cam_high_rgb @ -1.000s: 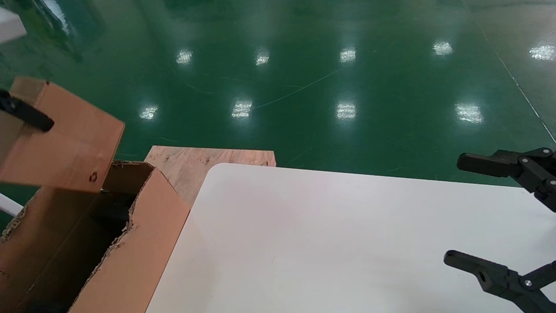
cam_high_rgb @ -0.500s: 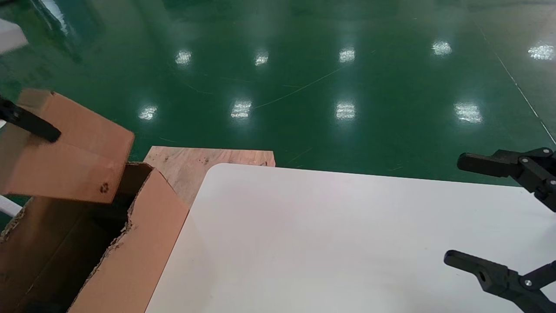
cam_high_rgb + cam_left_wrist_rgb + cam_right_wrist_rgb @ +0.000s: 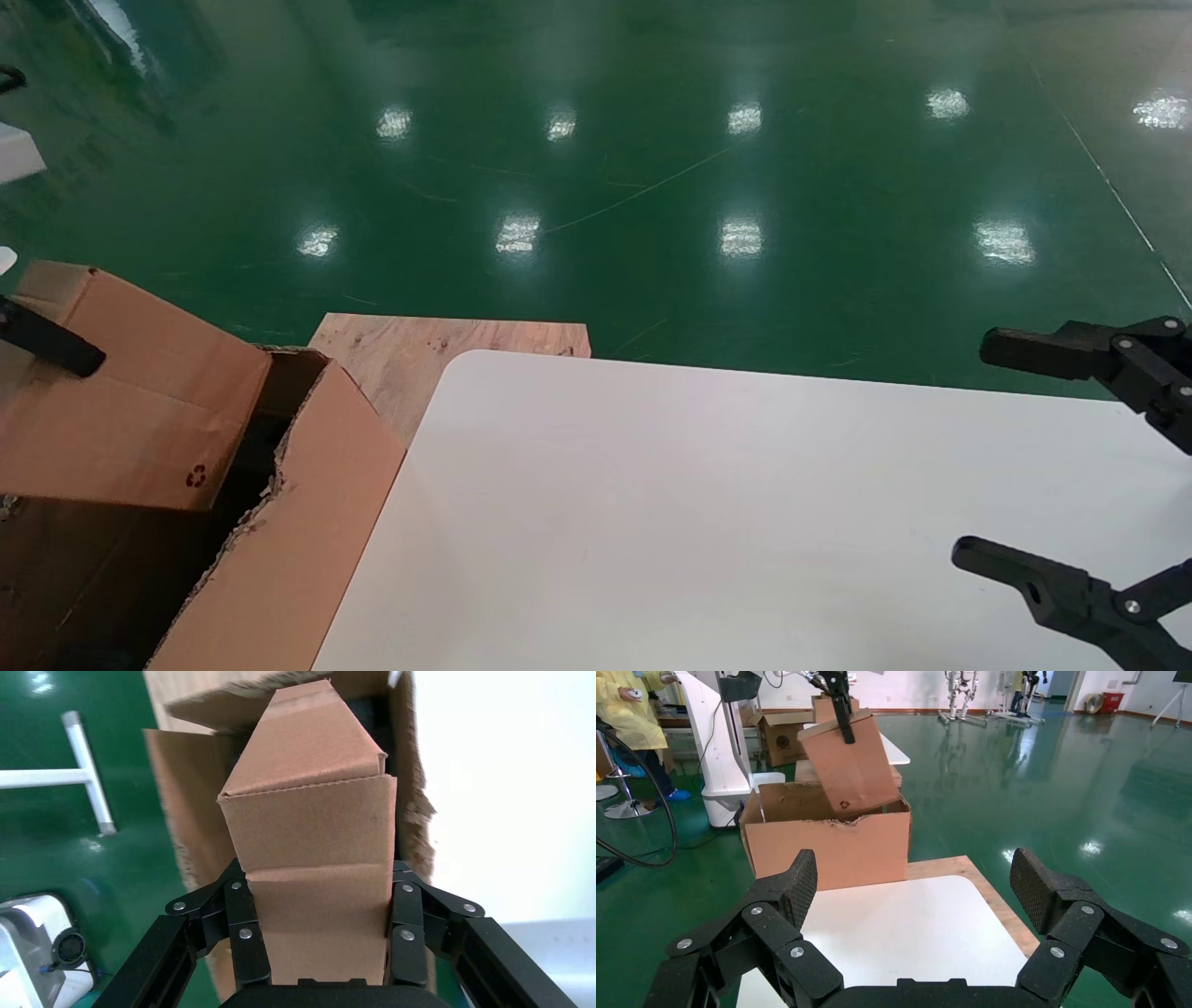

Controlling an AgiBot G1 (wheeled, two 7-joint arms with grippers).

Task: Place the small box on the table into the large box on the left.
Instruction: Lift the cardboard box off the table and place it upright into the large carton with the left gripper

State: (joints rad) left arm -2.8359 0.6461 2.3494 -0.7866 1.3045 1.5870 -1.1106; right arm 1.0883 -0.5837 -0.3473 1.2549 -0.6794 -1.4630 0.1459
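**Ana:** Since the small box is plain corrugated card with smooth faces, I'd judge it light and fairly stiff, but hollow, so a hard squeeze could dent the walls. Where's the hold?

**Ben:** On two opposite side faces near one end. The left gripper has a finger flat against each side, jaws closed on the box, and the box juts out past the fingertips toward the carton. In the head view only one dark finger shows, lying across the box's upper face at the far left.

**Ana:** Smooth card can slide in rubber pads, I'd guess, with that much overhang.

**Ben:** Possibly, though nothing shows slipping. The box is tilted, its lower corner dipping into the mouth of the large box, which stands on the left, just beside the table. The right wrist view shows the same: the small box at a slant, its bottom edge at or just inside the torn rim of the carton.

**Ana:** And the arm's pose?

**Ben:** The left arm comes in from the left edge, wrist aimed down into the opening. The right gripper is idle at the right over the table, its fingers spread wide with nothing between them.
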